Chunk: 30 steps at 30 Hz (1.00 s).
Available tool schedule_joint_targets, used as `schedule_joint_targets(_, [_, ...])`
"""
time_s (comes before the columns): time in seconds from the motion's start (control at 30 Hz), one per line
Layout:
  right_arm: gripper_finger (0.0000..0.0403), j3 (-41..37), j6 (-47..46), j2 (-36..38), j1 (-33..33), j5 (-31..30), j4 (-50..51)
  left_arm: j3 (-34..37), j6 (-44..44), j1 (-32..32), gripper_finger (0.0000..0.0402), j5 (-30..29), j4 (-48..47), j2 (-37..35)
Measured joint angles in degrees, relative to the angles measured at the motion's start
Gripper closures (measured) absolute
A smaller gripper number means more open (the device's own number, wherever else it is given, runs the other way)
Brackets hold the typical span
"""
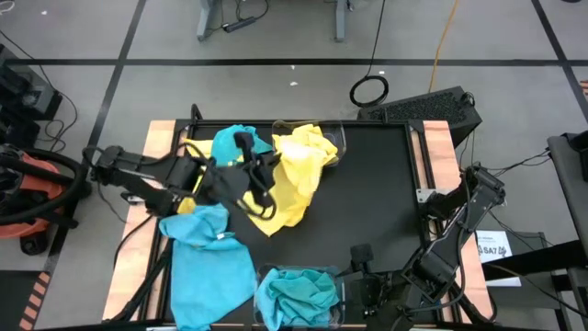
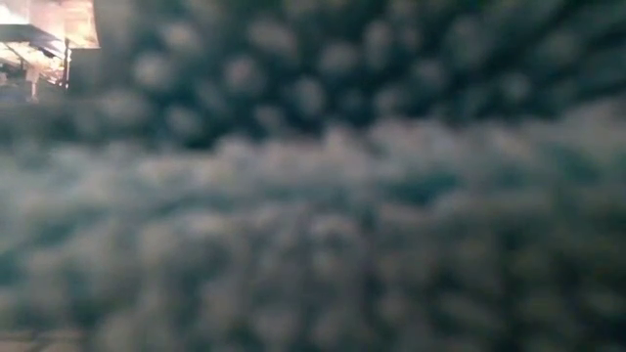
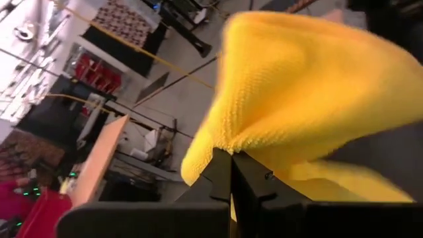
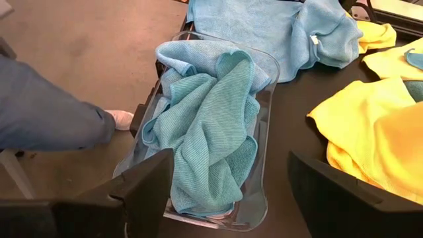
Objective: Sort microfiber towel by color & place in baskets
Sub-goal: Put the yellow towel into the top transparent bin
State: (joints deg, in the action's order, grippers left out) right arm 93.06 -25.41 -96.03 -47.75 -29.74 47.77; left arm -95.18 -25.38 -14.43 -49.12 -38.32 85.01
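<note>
On the right tabletop: white label point(image 1: 493, 246), unreadable

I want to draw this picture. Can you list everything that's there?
Yellow towels: pile, count unclear, middle of table, one pinched in left claw.
Blue towels: several, near front left of table; another at the back.
Near basket: one, clear, front edge, full of blue towels.
Far basket: one, clear, back edge, under yellow towels.
Table: one, black top.
Person's leg: one, blue trousers, on floor beside table.
Left claw: shut on yellow towel.
Right claw: open, beside near basket.
</note>
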Motion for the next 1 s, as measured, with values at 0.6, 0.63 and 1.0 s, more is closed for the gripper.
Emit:
schedule_joint_targets(0.6, [0.0117,0.0,0.0,0.0,0.0,-0.01,0.02,0.0,-8.42,18.3,0.0402,15.13,20.35,0.0])
schedule_joint_targets(0.63, [0.0117,0.0,0.0,-0.02,0.02,0.0,0.02,0.0,-8.41,19.23,0.0402,16.06,21.31,0.0])
schedule_joint_targets(1.0, [0.0117,0.0,-0.02,-0.02,0.02,-0.02,0.02,0.0,-8.37,28.32,0.0402,24.84,25.03,1.7])
